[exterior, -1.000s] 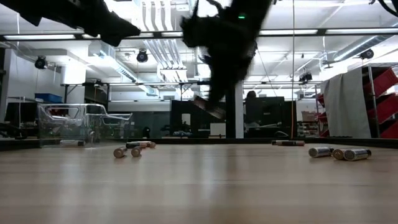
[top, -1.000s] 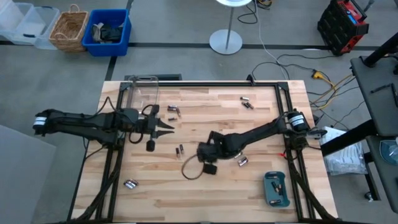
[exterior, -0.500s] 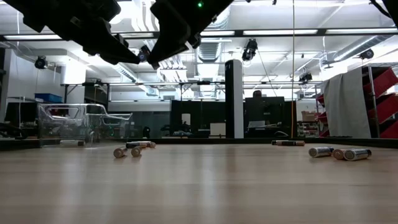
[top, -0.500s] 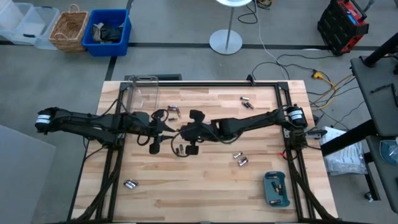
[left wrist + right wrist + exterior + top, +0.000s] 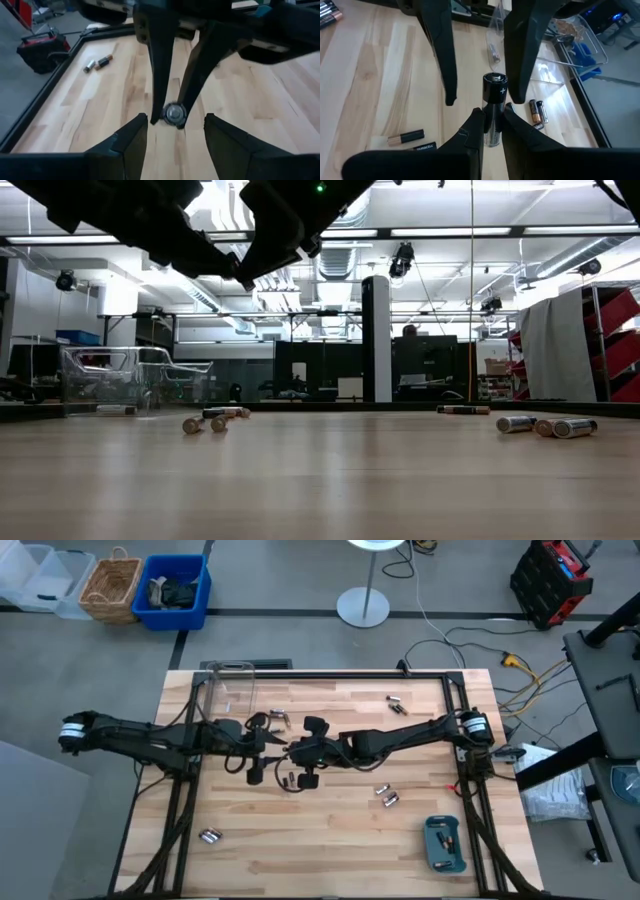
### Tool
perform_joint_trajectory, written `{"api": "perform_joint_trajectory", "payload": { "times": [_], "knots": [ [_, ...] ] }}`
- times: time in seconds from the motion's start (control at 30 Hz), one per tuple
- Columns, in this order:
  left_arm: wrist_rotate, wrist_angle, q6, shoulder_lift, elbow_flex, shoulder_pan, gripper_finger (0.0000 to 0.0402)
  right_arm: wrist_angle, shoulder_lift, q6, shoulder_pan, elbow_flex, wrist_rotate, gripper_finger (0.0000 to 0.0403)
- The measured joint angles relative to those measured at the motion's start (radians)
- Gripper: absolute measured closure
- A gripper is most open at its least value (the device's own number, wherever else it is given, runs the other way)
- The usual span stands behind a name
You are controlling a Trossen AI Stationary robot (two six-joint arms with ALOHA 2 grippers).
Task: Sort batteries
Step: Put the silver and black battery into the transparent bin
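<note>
Wooden table (image 5: 330, 835), teal tray (image 5: 445, 844) holding batteries (image 5: 446, 839)

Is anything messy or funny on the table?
Yes: batteries lie scattered in little groups over the table instead of in the teal tray. Also odd: the right gripper holds one battery in mid-air, pointed between the left gripper's open fingers.

The table (image 5: 330, 840) is pale wood in glued strips, smooth with a soft sheen. A battery (image 5: 493, 107) has a glossy black wrap and a shiny metal cap (plus sign printed on it). The box (image 5: 226, 690) is clear plastic. The gripper fingers (image 5: 440, 45) look matt black.
</note>
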Motion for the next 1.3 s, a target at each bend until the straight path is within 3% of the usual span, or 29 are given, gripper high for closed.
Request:
{"api": "perform_joint_trajectory", "payload": {
  "times": [0.3,0.53,0.93,1.3],
  "knots": [
    [0.0,0.03,0.012,-0.009,0.0,0.0,0.0228,0.0,0.0,-0.002,0.0,0.0,0.0,0.0367],
    [-0.001,0.033,0.02,-0.002,0.0,0.0,0.0256,0.0,0.0,-0.001,0.0,0.0,0.0,0.0367],
    [-0.009,0.038,0.035,0.0,0.0,0.01,0.0373,0.007,0.0,0.002,0.0,0.0,0.003,0.0366],
    [-0.075,0.018,-0.068,-0.027,0.001,0.016,0.0375,-0.001,-0.002,0.016,-0.002,0.0,0.009,0.0313]
  ]
}}
